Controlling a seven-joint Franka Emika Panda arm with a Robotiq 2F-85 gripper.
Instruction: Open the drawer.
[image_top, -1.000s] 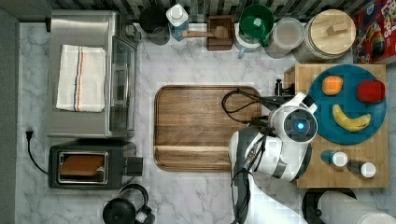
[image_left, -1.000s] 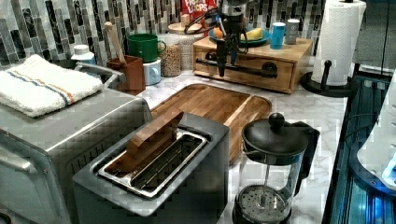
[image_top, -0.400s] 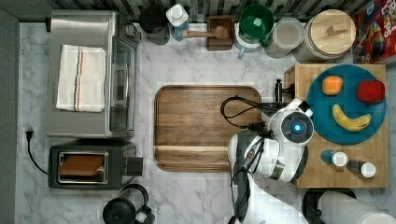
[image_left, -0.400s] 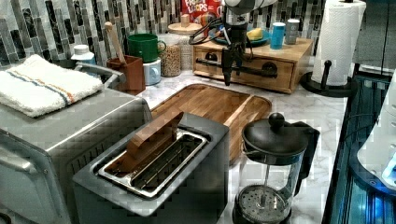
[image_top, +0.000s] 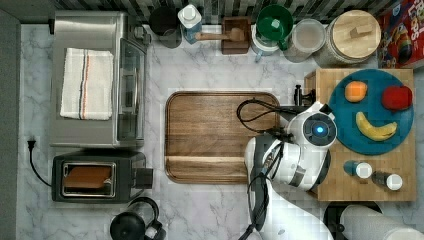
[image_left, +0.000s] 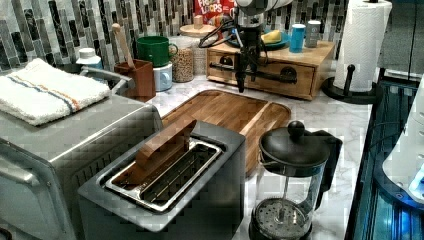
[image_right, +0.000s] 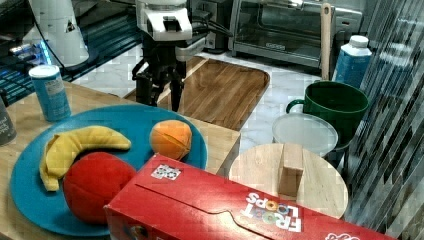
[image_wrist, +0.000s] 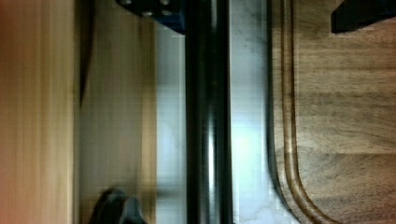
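Drawer (image_left: 265, 74) front faces the wooden tray (image_left: 227, 112); the gripper (image_left: 246, 75) hangs at its black bar handle (image_wrist: 208, 112), fingers (image_wrist: 159, 11) spread apart, straddling the bar.

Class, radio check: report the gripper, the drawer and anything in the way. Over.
Gripper open, fingers straddling the long black bar handle. Light bamboo-wood drawer shut. Dark brown wooden tray lies just in front of it.
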